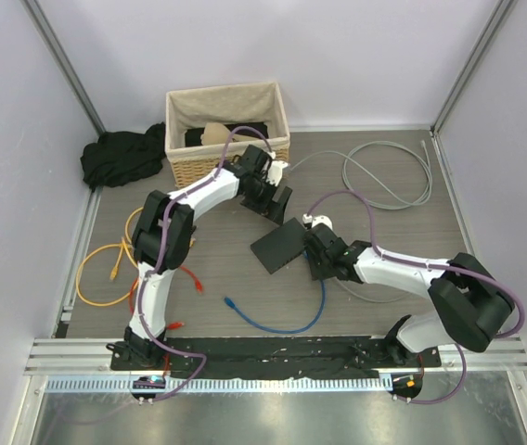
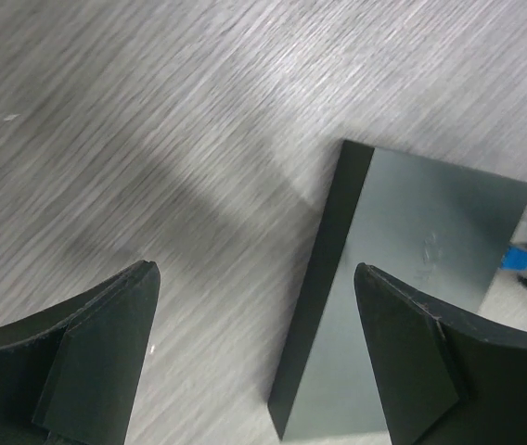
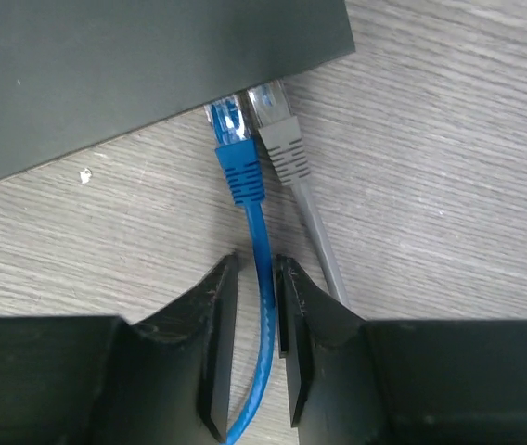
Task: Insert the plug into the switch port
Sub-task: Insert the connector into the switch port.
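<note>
Blue plug and grey plug meet the switch edge, which I see clearly only from my right wrist. The right gripper narrowly flanks the blue cable, though I can't tell if it pinches. The left gripper gapes wide over the switch's side.

Blue plug and grey plug meet the switch edge — tool straddles the blue cable.

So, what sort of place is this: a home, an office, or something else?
Most likely a robotics test cell. Plain white walls enclose one small table, the left arm and right arm are bolted to a metal rail at its edge, and a switch lies among loose network cables.
</note>
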{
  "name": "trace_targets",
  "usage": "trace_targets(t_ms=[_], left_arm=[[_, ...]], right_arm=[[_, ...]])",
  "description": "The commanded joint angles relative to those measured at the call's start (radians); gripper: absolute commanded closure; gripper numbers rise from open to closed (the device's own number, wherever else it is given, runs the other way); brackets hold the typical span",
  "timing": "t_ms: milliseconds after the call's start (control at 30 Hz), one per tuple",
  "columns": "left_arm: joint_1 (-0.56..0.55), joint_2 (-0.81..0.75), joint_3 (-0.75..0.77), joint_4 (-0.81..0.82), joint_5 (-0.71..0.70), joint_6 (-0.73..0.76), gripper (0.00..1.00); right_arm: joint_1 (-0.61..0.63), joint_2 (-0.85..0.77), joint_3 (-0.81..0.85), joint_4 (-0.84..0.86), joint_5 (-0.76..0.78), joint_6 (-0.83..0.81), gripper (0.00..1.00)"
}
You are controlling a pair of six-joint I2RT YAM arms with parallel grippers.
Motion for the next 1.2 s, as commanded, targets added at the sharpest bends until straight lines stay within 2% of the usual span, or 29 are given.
trace_targets(t_ms=[0, 100, 200, 367, 633, 733, 800, 1167], left_arm=[[-0.012, 0.056, 0.064, 0.021, 0.050, 0.022, 0.09], [-0.015, 0.076, 0.068, 0.017, 0.078, 0.030, 0.10], [-0.023, 0.091, 0.074, 0.004, 0.099, 0.033, 0.11], [-0.050, 0.113, 0.065, -0.043, 0.158, 0.082, 0.14], [-0.079, 0.150, 0.096, -0.200, 0.227, 0.173, 0.20], [-0.083, 0.137, 0.064, -0.194, 0.248, 0.156, 0.22], [-0.086, 0.117, 0.038, -0.168, 0.283, 0.139, 0.28], [-0.116, 0.050, -0.054, -0.123, 0.343, 0.085, 0.29]], right_arm=[[0.001, 0.031, 0.015, 0.044, 0.008, 0.005, 0.70], [0.001, 0.051, 0.021, 0.056, 0.006, -0.001, 0.72], [-0.002, 0.064, 0.026, 0.065, 0.000, -0.006, 0.79], [-0.003, 0.076, 0.053, 0.065, -0.015, -0.039, 0.99], [-0.003, 0.090, 0.131, 0.065, -0.037, -0.112, 0.99], [-0.003, 0.102, 0.164, 0.078, -0.026, -0.112, 0.99], [-0.003, 0.110, 0.183, 0.096, -0.003, -0.108, 0.99], [-0.016, 0.071, 0.230, 0.261, -0.014, -0.113, 0.99]])
